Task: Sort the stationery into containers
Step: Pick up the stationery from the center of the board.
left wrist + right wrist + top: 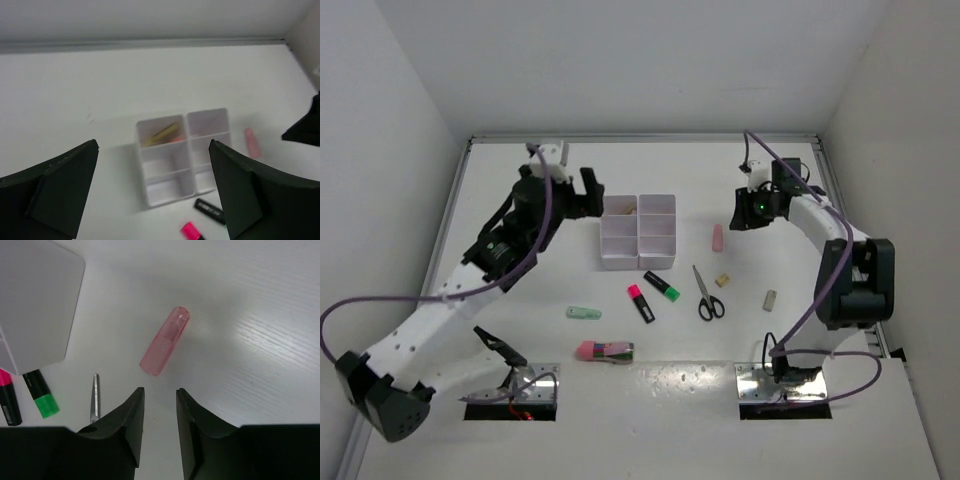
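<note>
Hovering empty, left tool (152, 146) gapes wide; right tool (160, 391) sits barely apart.

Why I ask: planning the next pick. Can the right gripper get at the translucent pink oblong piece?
Probably yes: the right gripper hovers near the translucent pink oblong piece, which lies alone with nothing crowding it.

White table (670, 430), matte, faint streaky sheen. Grey metal rail (640, 138) along far edge; left rail (447, 225) down left side. Plain white left wall (380, 150), far wall (640, 60), right wall (910, 120). At near edge, shiny left plate (548, 370) and right plate (750, 378), well apart.
</note>
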`<action>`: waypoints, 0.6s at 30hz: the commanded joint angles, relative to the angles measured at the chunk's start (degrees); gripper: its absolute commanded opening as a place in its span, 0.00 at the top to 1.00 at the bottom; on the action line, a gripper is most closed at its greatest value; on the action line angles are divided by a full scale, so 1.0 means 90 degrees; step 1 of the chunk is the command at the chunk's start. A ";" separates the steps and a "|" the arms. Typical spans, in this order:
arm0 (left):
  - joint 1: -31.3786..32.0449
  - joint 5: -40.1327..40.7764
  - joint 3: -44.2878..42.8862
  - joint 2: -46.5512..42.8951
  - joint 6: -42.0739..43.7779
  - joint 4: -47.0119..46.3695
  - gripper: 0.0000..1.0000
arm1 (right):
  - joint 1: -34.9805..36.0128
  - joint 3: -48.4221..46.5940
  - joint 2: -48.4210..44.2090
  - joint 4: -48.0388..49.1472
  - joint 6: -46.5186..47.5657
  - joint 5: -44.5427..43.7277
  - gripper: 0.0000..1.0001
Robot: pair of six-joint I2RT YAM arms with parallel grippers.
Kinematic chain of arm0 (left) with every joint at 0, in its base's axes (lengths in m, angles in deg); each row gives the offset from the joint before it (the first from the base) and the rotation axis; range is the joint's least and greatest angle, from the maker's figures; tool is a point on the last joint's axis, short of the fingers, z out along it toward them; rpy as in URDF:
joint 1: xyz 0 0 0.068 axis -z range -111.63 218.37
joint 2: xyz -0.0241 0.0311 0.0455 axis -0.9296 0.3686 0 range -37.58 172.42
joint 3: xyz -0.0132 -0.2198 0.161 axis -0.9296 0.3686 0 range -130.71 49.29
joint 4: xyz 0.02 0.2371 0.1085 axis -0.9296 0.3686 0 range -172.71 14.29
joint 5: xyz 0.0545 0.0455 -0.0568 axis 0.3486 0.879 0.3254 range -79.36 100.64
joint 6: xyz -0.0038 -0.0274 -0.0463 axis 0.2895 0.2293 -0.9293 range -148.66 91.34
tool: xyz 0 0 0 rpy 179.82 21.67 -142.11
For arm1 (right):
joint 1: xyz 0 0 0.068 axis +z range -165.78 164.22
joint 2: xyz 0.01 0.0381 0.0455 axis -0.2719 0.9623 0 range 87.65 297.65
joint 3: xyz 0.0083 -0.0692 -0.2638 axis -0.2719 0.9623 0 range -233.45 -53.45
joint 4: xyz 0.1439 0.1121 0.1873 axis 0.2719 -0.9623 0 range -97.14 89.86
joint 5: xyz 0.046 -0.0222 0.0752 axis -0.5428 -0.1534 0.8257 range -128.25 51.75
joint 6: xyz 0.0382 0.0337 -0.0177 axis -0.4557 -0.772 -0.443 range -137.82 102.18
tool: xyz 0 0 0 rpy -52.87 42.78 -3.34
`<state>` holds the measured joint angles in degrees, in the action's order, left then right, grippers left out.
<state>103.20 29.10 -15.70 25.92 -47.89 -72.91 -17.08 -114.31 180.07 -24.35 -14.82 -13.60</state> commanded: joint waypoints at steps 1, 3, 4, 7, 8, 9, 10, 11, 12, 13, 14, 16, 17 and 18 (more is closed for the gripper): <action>-0.0276 0.0780 0.0920 -0.0882 -0.0442 0.1157 0.01 | 0.0184 -0.0697 0.0422 -0.0435 -0.0518 -0.0540 0.66; -0.0450 0.1034 0.1497 -0.1350 -0.0442 0.1069 0.01 | 0.0407 -0.1175 0.0950 -0.0765 -0.0587 -0.0541 0.60; -0.0529 0.1035 0.1634 -0.1440 -0.0442 0.1069 0.01 | 0.0476 -0.1419 0.1097 -0.0767 -0.0588 -0.0618 0.58; -0.0725 0.1035 0.2006 -0.1587 -0.0442 0.1069 0.01 | 0.0779 -0.1587 0.1420 -0.0680 -0.0900 -0.1086 0.44; -0.0822 0.0977 0.2161 -0.1655 -0.0442 0.1069 0.01 | 0.0924 -0.1655 0.1420 -0.0680 -0.0987 -0.1397 0.41; -0.0920 0.0909 0.2221 -0.1656 -0.0442 0.1069 0.01 | 0.0993 -0.1714 0.1575 -0.0612 -0.1066 -0.1565 0.39; -0.0921 0.0850 0.2279 -0.1723 -0.0442 0.1069 0.01 | 0.1110 -0.1714 0.1654 -0.0611 -0.1066 -0.1750 0.39; -0.0988 0.0791 0.2348 -0.1792 -0.0442 0.1011 0.01 | 0.1111 -0.1782 0.1732 -0.0611 -0.1144 -0.2061 0.39; -0.0989 0.0791 0.2348 -0.1792 -0.0442 0.1010 0.01 | 0.1208 -0.1783 0.1791 -0.0611 -0.1202 -0.2258 0.39; -0.0989 0.0791 0.2348 -0.1860 -0.0442 0.1010 0.01 | 0.1209 -0.1783 0.1878 -0.0611 -0.1203 -0.2376 0.39; -0.0989 0.0791 0.2416 -0.1861 -0.0442 0.1010 0.01 | 0.1296 -0.1783 0.1879 -0.0611 -0.1203 -0.2435 0.39; -0.0989 0.0791 0.2417 -0.1929 -0.0442 0.1010 0.01 | 0.1355 -0.1617 0.1879 -0.0397 -0.1291 -0.2630 0.39; -0.0989 0.0791 0.2417 -0.1929 -0.0442 0.1010 0.01 | 0.1413 -0.1617 0.1937 -0.0396 -0.1359 -0.2872 0.39; -0.0989 0.0791 0.2417 -0.1987 -0.0442 0.1010 0.01 | 0.1414 -0.1617 0.1938 -0.0338 -0.1427 -0.2991 0.39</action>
<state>94.87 36.42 6.16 9.51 -51.49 -62.20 -4.75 -128.26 197.47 -29.29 -24.74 -33.71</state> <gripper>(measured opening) 0.989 0.611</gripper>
